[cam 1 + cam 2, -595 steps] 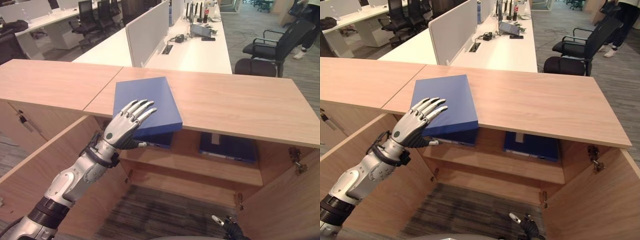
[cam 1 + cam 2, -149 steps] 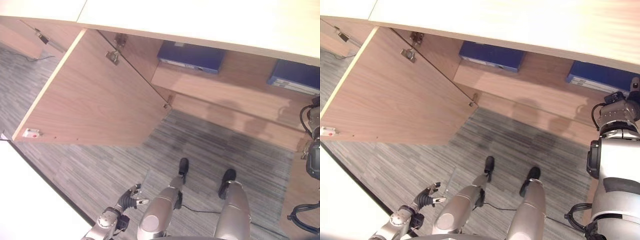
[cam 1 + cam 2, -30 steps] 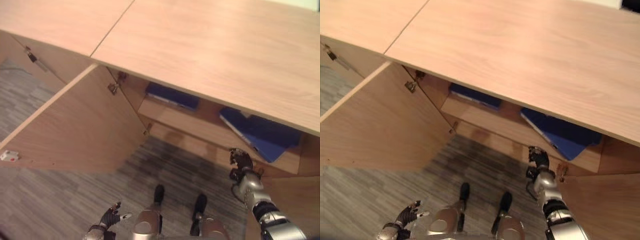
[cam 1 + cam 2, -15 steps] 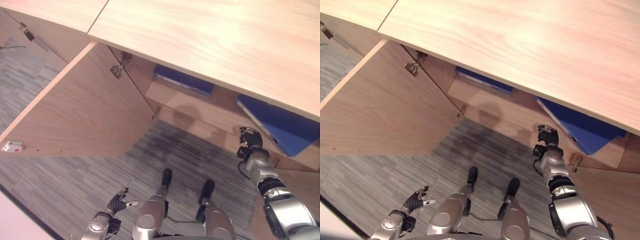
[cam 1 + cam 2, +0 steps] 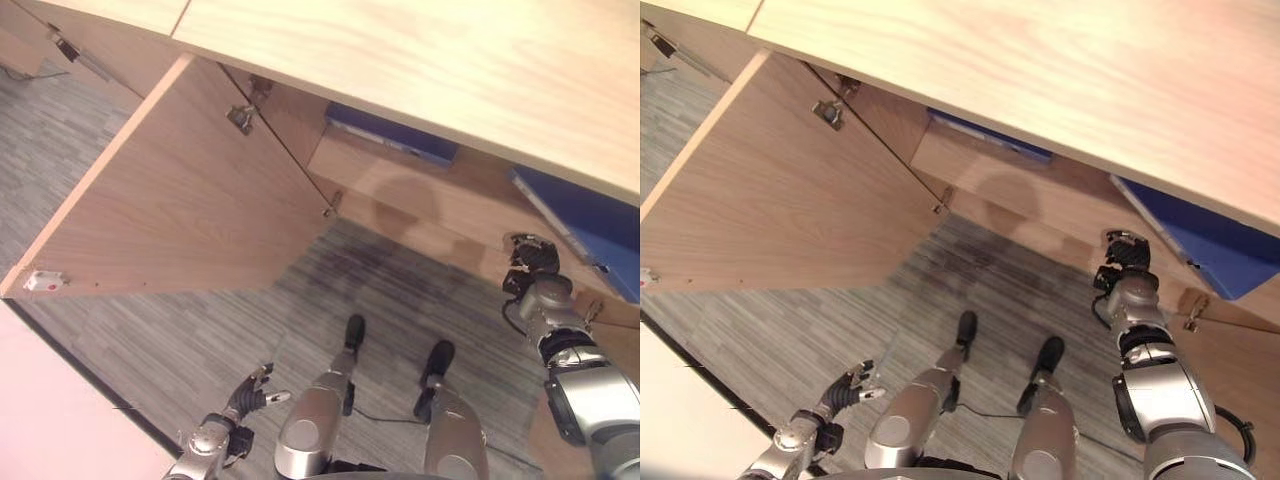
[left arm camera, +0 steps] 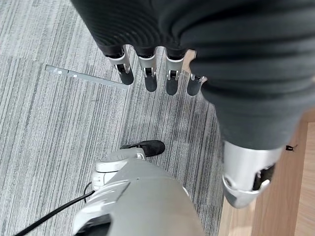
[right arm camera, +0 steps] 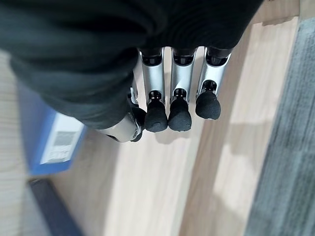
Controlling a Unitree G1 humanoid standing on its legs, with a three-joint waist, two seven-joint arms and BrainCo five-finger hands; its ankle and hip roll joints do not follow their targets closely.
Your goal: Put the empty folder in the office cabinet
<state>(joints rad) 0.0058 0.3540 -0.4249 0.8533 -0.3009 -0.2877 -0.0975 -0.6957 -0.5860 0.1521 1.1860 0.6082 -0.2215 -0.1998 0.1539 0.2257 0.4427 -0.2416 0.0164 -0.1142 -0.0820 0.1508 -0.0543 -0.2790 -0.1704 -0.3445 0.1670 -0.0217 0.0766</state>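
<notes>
- The blue folder (image 5: 600, 225) lies on the upper shelf (image 5: 450, 200) inside the open office cabinet, at the right end, under the wooden worktop (image 5: 450, 60). Its near corner juts out past the shelf's front edge, and it lies skewed rather than square to that edge.
- The right hand (image 5: 1123, 262) hangs in front of the shelf, just beside the folder's protruding corner and not touching it. In the right wrist view its fingers (image 7: 179, 113) hang together in a row, curled nearly shut, and they hold nothing.
- From those fingers the folder lies ahead and to the outer, right-hand side, slightly higher. In the right wrist view its labelled spine end (image 7: 59, 142) shows just beside the fingers, over the shelf's pale wood.
- The folder's long axis runs slantwise, from the jutting near corner back and leftward into the cabinet. A push on that corner would likely turn it as much as slide it.
- The left hand (image 5: 245, 398) hangs low by the robot's side over the grey carpet (image 5: 180, 340), well apart from the cabinet, with its fingers (image 6: 147, 73) straight and empty. The right hand is clearly the nearer one.
- A second blue folder (image 5: 390, 132) lies flat further left on the same shelf. The left cabinet door (image 5: 170, 200) stands wide open.
- Judged from this, the folder looks placed; only squaring it up may be left.
</notes>
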